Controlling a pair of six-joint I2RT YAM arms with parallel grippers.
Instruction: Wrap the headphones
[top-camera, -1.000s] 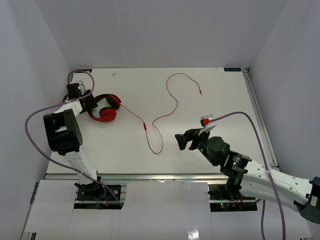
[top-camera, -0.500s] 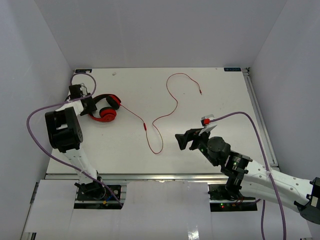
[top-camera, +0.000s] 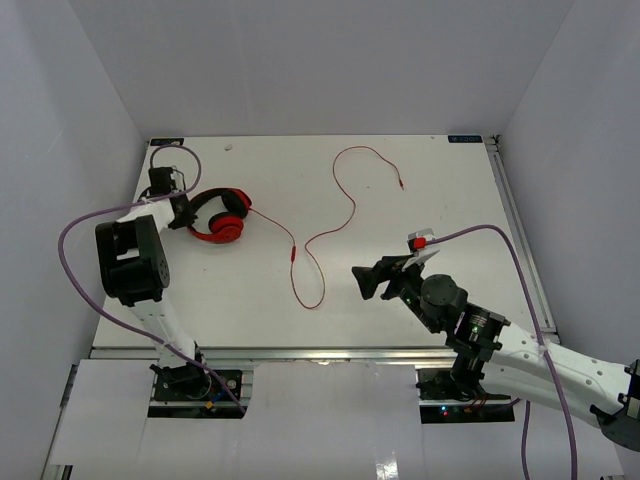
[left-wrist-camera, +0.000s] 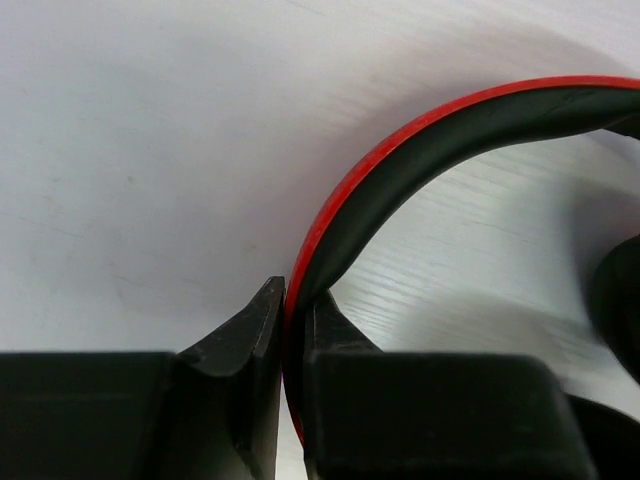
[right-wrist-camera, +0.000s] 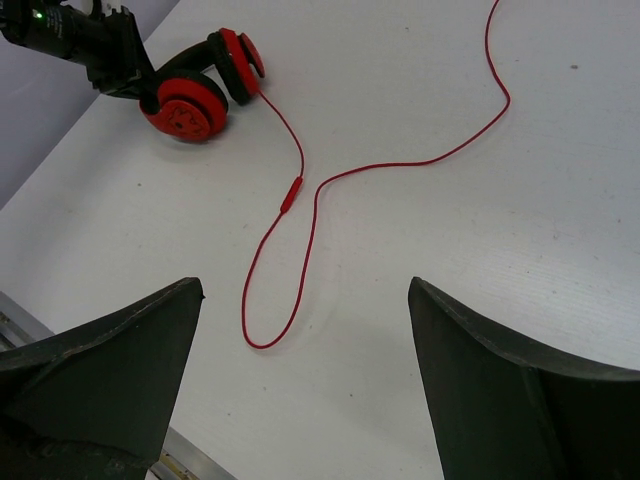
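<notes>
- Find the red and black over-ear headphones (top-camera: 228, 229) lying near the far left corner of the white table (top-camera: 420, 160), earcups side by side.
- Note the left claw (left-wrist-camera: 285, 300) clamped on the black-lined red headband (left-wrist-camera: 420, 150), one finger on each face of it and no gap left.
- Compared with a second ago: gone from apart to clamped, and dragged the headphones a little away from the left edge.
- Means a firm hold on the set at last, fit to serve as the anchor for the winding.
- See the long thin red cable (top-camera: 345, 200) lying loose, not yet wound at all: out from the earcups towards the table's middle, down into a loop towards the near edge, then back in a curve to the plug (top-camera: 402, 186) towards the far right.
- See the right claw (right-wrist-camera: 305, 290) wide apart and holding nothing, hovering near the near edge just right of that loop, unchanged from a second ago.
- Calls next, most likely, for the free claw to take the cable, perhaps near its small in-line bump (right-wrist-camera: 290, 192), probably a remote but too small to be sure.
</notes>
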